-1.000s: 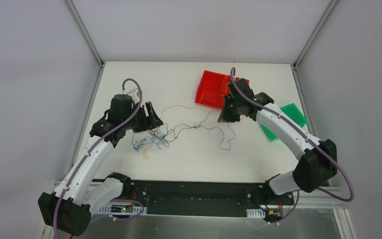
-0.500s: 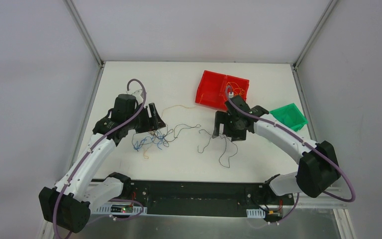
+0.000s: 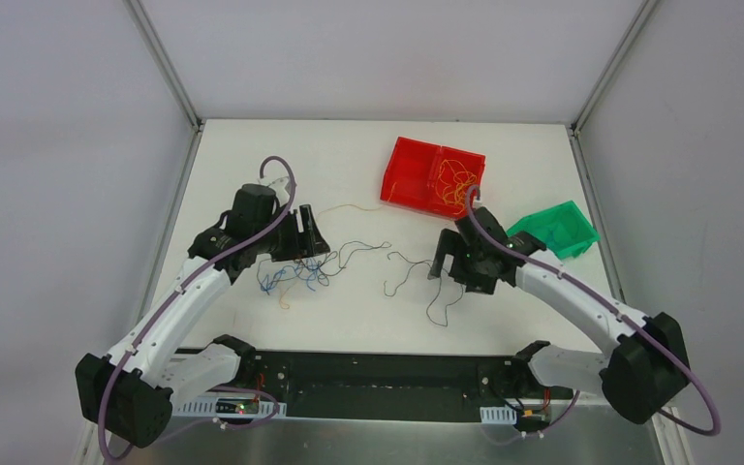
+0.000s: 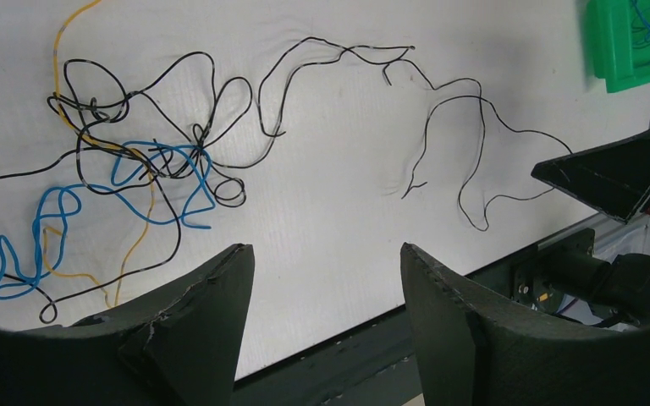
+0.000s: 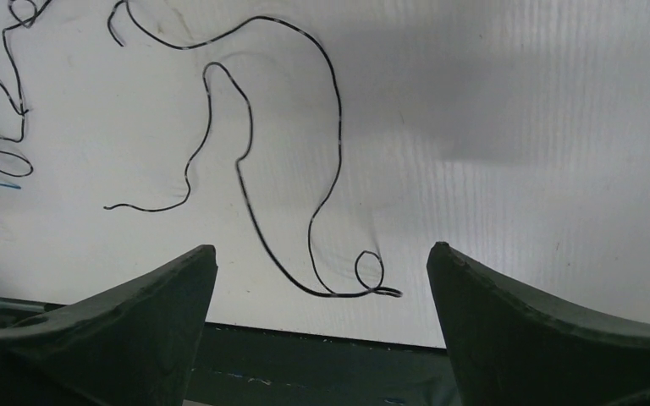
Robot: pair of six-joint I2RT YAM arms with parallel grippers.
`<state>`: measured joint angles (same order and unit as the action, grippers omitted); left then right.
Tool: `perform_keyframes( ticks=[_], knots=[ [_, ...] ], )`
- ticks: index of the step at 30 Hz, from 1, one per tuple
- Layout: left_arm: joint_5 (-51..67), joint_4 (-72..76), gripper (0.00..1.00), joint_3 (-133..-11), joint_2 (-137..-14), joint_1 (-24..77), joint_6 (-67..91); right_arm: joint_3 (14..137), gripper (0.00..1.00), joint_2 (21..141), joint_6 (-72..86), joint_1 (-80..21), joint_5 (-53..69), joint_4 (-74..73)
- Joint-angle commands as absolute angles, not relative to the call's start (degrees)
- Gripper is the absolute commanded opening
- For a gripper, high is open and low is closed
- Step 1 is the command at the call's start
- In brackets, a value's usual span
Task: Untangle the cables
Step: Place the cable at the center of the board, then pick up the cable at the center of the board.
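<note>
Fingers [image 5: 135, 321] spread wide on both my grippers, pinching nothing.
My right gripper [image 5: 322, 254] hovers over a loose black strand [image 5: 338, 110] on the white table [image 3: 368, 165]; my left gripper [image 4: 323, 254] hangs beside the knotted clump [image 4: 135, 173] of blue, yellow and black cables. Orange wire [image 3: 457, 179] lies in the red bin [image 3: 407, 179].

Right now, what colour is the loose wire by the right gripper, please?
The wire is black, clearest in the right wrist view.
</note>
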<state>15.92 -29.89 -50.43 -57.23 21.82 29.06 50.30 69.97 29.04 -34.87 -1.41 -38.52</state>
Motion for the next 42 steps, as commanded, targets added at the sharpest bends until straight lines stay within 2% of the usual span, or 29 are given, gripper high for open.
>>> perform_keyframes(
  ticks=[1,5,10,14,20,28,32,35,38,42],
  knots=[
    [14.89,-29.35,0.65,-52.66,-57.44,22.97,29.09,41.04,0.99,62.01,41.01,-35.26,-3.18,-32.18],
    [14.73,-29.30,0.65,-52.43,-56.96,23.52,29.26,34.99,0.99,60.50,47.92,-36.77,-2.10,-23.67],
    [14.39,-29.27,0.65,-51.97,-56.37,23.77,29.53,36.31,0.94,66.52,49.58,-40.65,-11.15,-22.89],
    [14.28,-29.27,0.65,-51.77,-55.86,23.91,29.70,40.74,0.85,73.34,50.19,-43.56,-17.34,-26.18],
    [14.49,-26.98,0.65,-51.66,-57.97,26.84,30.85,40.07,0.75,75.71,51.17,-43.90,-14.98,-19.53],
    [13.15,-24.25,0.65,-52.84,-62.20,30.86,31.70,48.30,0.49,86.09,47.97,-46.38,-20.91,-29.21],
    [13.97,-22.61,0.66,-52.65,-63.49,30.85,30.74,43.53,0.46,84.21,49.38,-46.21,-16.63,-21.61],
    [17.31,-19.59,0.65,-52.04,-67.54,30.89,31.12,43.32,0.40,84.89,50.19,-45.38,-15.54,-19.90],
    [18.27,-17.65,0.64,-52.87,-71.90,32.52,31.23,44.11,0.28,85.54,50.14,-45.18,-14.76,-20.14],
    [16.93,-15.25,0.65,-55.94,-77.47,37.32,30.99,43.47,0.03,82.56,50.04,-45.14,-14.09,-20.14]
  ],
)
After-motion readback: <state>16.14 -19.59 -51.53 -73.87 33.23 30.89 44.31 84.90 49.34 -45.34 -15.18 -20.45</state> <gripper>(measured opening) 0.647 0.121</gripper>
